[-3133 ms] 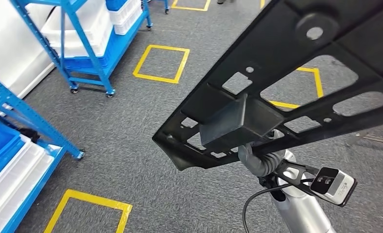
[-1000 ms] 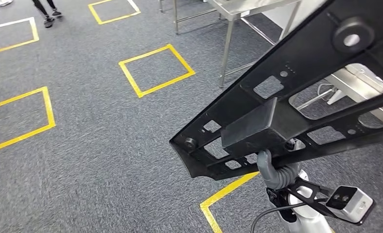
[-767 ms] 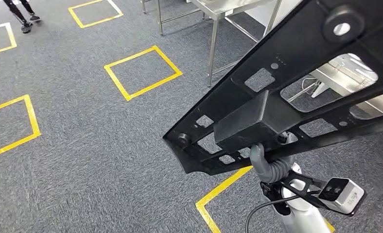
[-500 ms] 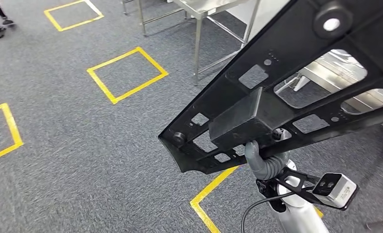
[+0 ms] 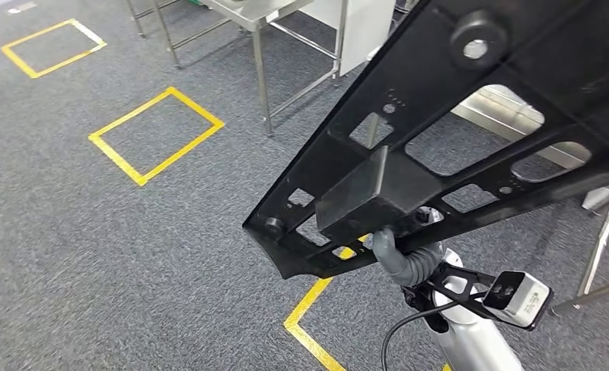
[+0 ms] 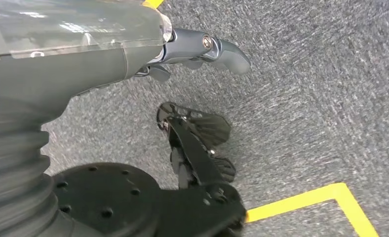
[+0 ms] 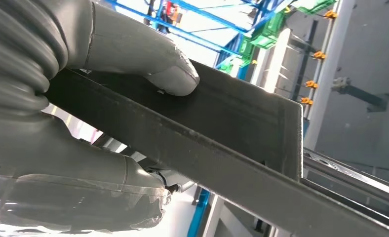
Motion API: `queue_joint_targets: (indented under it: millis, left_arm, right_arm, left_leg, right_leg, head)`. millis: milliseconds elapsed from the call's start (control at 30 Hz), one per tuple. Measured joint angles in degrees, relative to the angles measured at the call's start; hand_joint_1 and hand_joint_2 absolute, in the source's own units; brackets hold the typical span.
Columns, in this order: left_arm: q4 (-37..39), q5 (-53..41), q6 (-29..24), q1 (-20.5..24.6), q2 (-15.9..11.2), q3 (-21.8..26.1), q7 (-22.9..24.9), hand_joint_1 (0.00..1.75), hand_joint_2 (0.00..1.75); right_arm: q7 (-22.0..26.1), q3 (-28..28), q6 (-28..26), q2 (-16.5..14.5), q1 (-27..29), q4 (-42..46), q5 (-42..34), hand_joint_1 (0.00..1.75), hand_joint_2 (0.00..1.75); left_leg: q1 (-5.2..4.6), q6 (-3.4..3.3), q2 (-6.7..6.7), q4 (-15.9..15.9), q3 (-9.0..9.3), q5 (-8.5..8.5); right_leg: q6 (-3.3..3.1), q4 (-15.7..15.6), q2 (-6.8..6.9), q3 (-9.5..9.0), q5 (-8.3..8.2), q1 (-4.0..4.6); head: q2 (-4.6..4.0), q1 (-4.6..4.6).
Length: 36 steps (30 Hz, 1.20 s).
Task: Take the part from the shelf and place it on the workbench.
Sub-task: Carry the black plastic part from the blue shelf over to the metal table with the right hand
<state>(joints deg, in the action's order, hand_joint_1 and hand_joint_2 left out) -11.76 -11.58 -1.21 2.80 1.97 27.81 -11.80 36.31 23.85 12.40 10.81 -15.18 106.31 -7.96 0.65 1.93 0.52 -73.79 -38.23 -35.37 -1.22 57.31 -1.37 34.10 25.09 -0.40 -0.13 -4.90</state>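
A large black part point(image 5: 440, 116), a flat frame with cut-outs and a box-shaped block beneath, stretches from the middle of the head view to its upper right. My right hand point(image 5: 398, 259) grips it from below at the block. The right wrist view has the grey thumb point(image 7: 133, 49) pressed on the part's black edge point(image 7: 242, 123). My left hand point(image 6: 202, 47) hangs over the grey carpet holding nothing, thumb stretched out. A steel workbench point(image 5: 243, 11) stands at the top of the head view, and another steel top point(image 5: 502, 112) shows through the part's cut-outs.
Yellow tape squares point(image 5: 156, 133) mark the grey carpet, and a yellow corner point(image 5: 305, 328) lies near my feet. Thin steel table legs point(image 5: 261, 81) stand ahead, with another leg point(image 5: 599, 247) at the right. A white panel point(image 5: 355, 27) stands behind the bench.
The camera has turned: blue shelves have left the picture, steel workbenches have come in, and the floor squares have slid left. The part stays in my right hand at the same tilt.
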Motion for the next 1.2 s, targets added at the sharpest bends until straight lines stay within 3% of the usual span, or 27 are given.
queue_joint_targets:
  millis: [33, 67, 133, 200, 267, 300, 367, 433, 500, 533, 567, 633, 700, 733, 800, 867, 933, 967, 1000, 1033, 1067, 1100, 1167, 1200]
  left_arm:
    - [0.0, 0.0, -0.1, -0.1, 0.0, 0.0, 0.0, 0.0, 1.75]
    - [0.0, -0.1, -0.1, -0.1, 0.0, 0.0, 0.0, 0.0, 1.75]
    - [0.0, -0.2, -0.3, -0.2, 0.1, 0.1, 0.1, 0.0, 1.75]
    - [0.0, -0.3, -0.3, -0.2, 0.1, 0.1, 0.1, 0.0, 1.75]
    - [0.0, -0.4, -0.3, -0.1, 0.3, 0.1, 0.1, 0.0, 1.75]
    - [0.0, -0.4, -0.3, 0.0, 0.3, 0.2, 0.1, 0.0, 1.75]
    - [0.0, -0.4, -0.3, 0.1, 0.5, 0.2, 0.1, 0.0, 1.75]
    - [0.0, -0.4, -0.3, 0.0, 0.5, 0.2, 0.1, 0.0, 1.75]
    - [0.0, -0.4, -0.3, -0.1, 0.6, 0.3, 0.1, 0.0, 1.75]
    - [0.0, -0.4, -0.3, -0.1, 0.6, 0.3, 0.1, 0.0, 1.75]
    - [0.0, -0.4, -0.2, 0.0, 0.6, 0.4, 0.1, 0.0, 1.75]
    - [0.0, -0.4, -0.2, 0.1, 0.7, 0.4, 0.1, 0.0, 1.75]
    - [0.0, -0.4, -0.2, 0.1, 0.7, 0.5, 0.1, 0.0, 1.75]
    - [0.0, -0.4, -0.2, 0.1, 0.7, 0.6, 0.1, 0.0, 1.75]
    - [0.0, -0.4, -0.2, 0.2, 0.7, 0.6, 0.1, 0.0, 1.75]
    - [0.0, -0.4, -0.3, 0.3, 0.7, 0.7, 0.1, 0.0, 1.75]
    - [0.0, -0.4, -0.5, 0.2, 0.7, 0.8, 0.1, 0.0, 1.75]
    - [0.0, -0.4, -0.6, 0.0, 0.7, 0.9, 0.1, 0.0, 1.75]
    - [0.0, -0.4, -0.6, -0.1, 0.7, 1.0, 0.1, 0.0, 1.75]
    - [0.0, -0.4, -0.7, -0.2, 0.6, 1.1, 0.1, 0.0, 1.75]
    - [0.0, -0.4, -0.7, -0.2, 0.6, 1.1, 0.1, 0.0, 1.75]
    - [0.0, -0.4, -0.7, -0.2, 0.6, 1.2, 0.1, 0.0, 1.75]
    - [0.0, -0.4, -0.7, -0.3, 0.6, 1.2, 0.2, 0.0, 1.75]
    - [0.0, -0.4, -0.7, -0.3, 0.6, 1.2, 0.2, 0.0, 1.75]
  right_arm:
    - [0.0, 0.2, 0.0, 0.0, 0.0, -0.1, 0.0, 1.75, 1.75]
    - [-0.1, 0.3, -0.1, 0.0, 0.0, -0.3, 0.0, 1.75, 1.75]
    - [-0.1, 0.4, -0.3, 0.0, 0.0, -0.4, 0.1, 1.75, 1.75]
    - [-0.1, 0.5, -0.6, 0.1, -0.1, -0.6, 0.2, 1.75, 1.75]
    - [-0.1, 0.6, -0.8, 0.1, -0.1, -0.8, 0.3, 1.75, 1.75]
    - [-0.1, 0.6, -0.8, 0.1, 0.0, -0.8, 0.4, 1.75, 1.75]
    - [-0.1, 0.7, -0.9, 0.1, 0.0, -1.0, 0.5, 1.75, 1.75]
    - [-0.1, 0.8, -0.9, 0.0, 0.0, -1.2, 0.6, 1.75, 1.75]
    - [-0.1, 1.0, -0.9, 0.0, 0.0, -1.5, 0.6, 1.75, 1.75]
    - [-0.1, 1.0, -1.0, 0.0, 0.0, -1.6, 0.7, 1.75, 1.75]
    - [-0.1, 1.0, -1.0, 0.0, 0.0, -1.7, 0.7, 1.75, 1.75]
    - [-0.1, 1.1, -1.0, 0.0, -0.2, -1.8, 0.8, 1.75, 1.75]
    - [0.0, 1.1, -1.0, 0.0, -0.6, -1.8, 0.8, 1.75, 1.75]
    - [0.0, 1.1, -1.0, 0.0, -0.7, -1.8, 0.8, 1.75, 1.75]
    - [0.0, 1.2, -1.1, 0.1, -0.7, -1.8, 0.8, 1.75, 1.75]
    - [-0.1, 1.2, -1.2, 0.3, -0.8, -1.7, 0.8, 1.75, 1.75]
    - [-0.2, 1.3, -1.2, 0.6, -1.0, -1.7, 0.8, 1.75, 1.75]
    - [-0.2, 1.3, -1.2, 0.6, -1.0, -1.8, 0.8, 1.75, 1.75]
    - [-0.3, 1.3, -1.2, 0.6, -1.0, -1.8, 0.8, 1.75, 1.75]
    - [-0.4, 1.3, -1.2, 0.6, -1.0, -1.8, 0.7, 1.75, 1.75]
    - [-0.4, 1.3, -1.2, 0.6, -1.0, -1.8, 0.7, 1.75, 1.75]
    - [-0.5, 1.3, -1.2, 0.6, -1.0, -1.8, 0.6, 1.75, 1.75]
    - [-0.5, 1.3, -1.2, 0.6, -1.0, -1.8, 0.6, 1.75, 1.75]
    - [-0.5, 1.3, -1.2, 0.7, -1.0, -1.8, 0.5, 1.75, 1.75]
  left_leg:
    - [0.01, -0.01, -0.09, 0.7, 0.07, 1.17]
    - [0.05, -0.09, -0.37, 3.4, 1.11, 3.16]
    - [0.3, -0.42, -2.75, 11.1, 4.25, 6.91]
    - [0.42, -1.02, -4.71, 15.2, 5.81, 8.07]
    - [0.28, -1.81, -3.99, 15.5, 5.97, 8.1]
    - [0.26, -2.24, -3.35, 15.7, 6.11, 8.28]
    - [0.3, -3.01, -2.03, 16.2, 6.27, 8.63]
    - [0.09, -3.42, -0.69, 16.2, 6.27, 8.63]
    - [-0.08, -3.52, 0.71, 16.2, 6.25, 8.52]
    - [-0.11, -3.5, 1.4, 16.2, 6.29, 8.44]
    - [-0.12, -3.42, 2.03, 16.2, 6.39, 8.35]
    - [-0.3, -3.09, 3.14, 16.1, 6.68, 8.05]
    - [-0.61, -2.59, 4.19, 16.1, 6.93, 7.7]
    - [-0.73, -2.32, 4.75, 16.1, 7.05, 7.56]
    - [-0.65, -1.72, 5.44, 16.1, 7.33, 7.18]
    - [-0.47, -1.18, 3.54, 13.6, 6.52, 5.31]
    - [-0.32, -0.86, 0.86, 6.7, 3.36, 1.64]
    - [-0.3, -0.75, 0.32, 2.9, 1.46, 0.15]
    - [-0.28, -0.66, 0.08, 0.2, 0.02, -0.48]
    - [-0.25, -0.62, -0.03, -0.3, -0.45, 0.12]
    - [-0.17, -0.62, -0.18, 1.4, 0.09, 1.77]
    - [0.0, -0.62, -0.85, 5.0, 1.56, 4.14]
    - [0.38, -0.84, -3.64, 12.2, 4.53, 7.32]
    - [0.48, -1.06, -4.69, 14.2, 5.36, 7.91]
  right_leg:
    - [0.01, 0.1, -0.77, -0.03, 0.0, 0.01]
    - [0.07, 0.2, -1.53, -0.06, 0.03, 0.0]
    - [0.41, 0.6, -2.93, 0.07, 0.15, 0.0]
    - [1.1, 0.9, -4.23, 0.51, 0.11, -0.06]
    - [1.89, 0.9, -5.36, 0.9, -0.14, -0.21]
    - [2.18, 1.1, -5.04, 1.1, -0.03, -0.25]
    - [2.56, 4.1, -2.39, 2.58, 1.83, -0.21]
    - [2.79, 11.2, 0.4, 5.92, 5.42, -0.35]
    - [2.98, 16.7, 1.03, 8.53, 7.13, -0.56]
    - [2.97, 16.5, 1.19, 8.35, 6.43, -0.59]
    - [2.86, 14.0, 1.51, 6.99, 4.86, -0.56]
    - [2.36, 6.0, 3.82, 2.61, 1.61, -0.12]
    - [1.8, 1.3, 5.76, 0.2, 0.57, 0.48]
    - [1.62, 0.8, 5.79, 0.08, 0.75, 0.73]
    - [1.14, 0.5, 4.36, 0.09, 0.54, 0.6]
    - [0.52, 0.1, 3.19, -0.11, 0.25, 0.28]
    - [0.1, 0.0, 2.02, -0.16, 0.15, 0.17]
    - [0.0, 0.0, 1.31, -0.14, 0.15, 0.19]
    - [-0.03, 0.0, 0.51, -0.14, 0.16, 0.2]
    - [0.0, 0.1, -0.32, -0.16, 0.17, 0.18]
    - [0.07, 0.2, -1.14, -0.21, 0.2, 0.15]
    - [0.21, 0.4, -1.94, -0.27, 0.29, 0.09]
    - [0.74, 0.9, -3.41, -0.1, 0.52, 0.05]
    - [1.09, 1.1, -4.03, 0.1, 0.56, -0.03]
  head:
    - [0.0, 0.0]
    - [0.0, 0.0]
    - [0.0, 0.01]
    - [0.0, 0.01]
    - [0.0, 0.0]
    - [0.0, 0.01]
    - [0.0, 0.01]
    - [0.0, 0.01]
    - [0.0, 0.02]
    - [-0.01, 0.02]
    - [-0.01, 0.02]
    - [-0.01, 0.02]
    - [0.0, 0.01]
    - [0.0, 0.01]
    - [0.0, 0.01]
    - [0.0, 0.0]
    - [0.0, 0.0]
    - [0.0, 0.0]
    - [0.0, 0.0]
    - [0.0, 0.0]
    - [0.0, 0.0]
    - [0.0, 0.0]
    - [0.0, 0.01]
    - [0.0, 0.01]
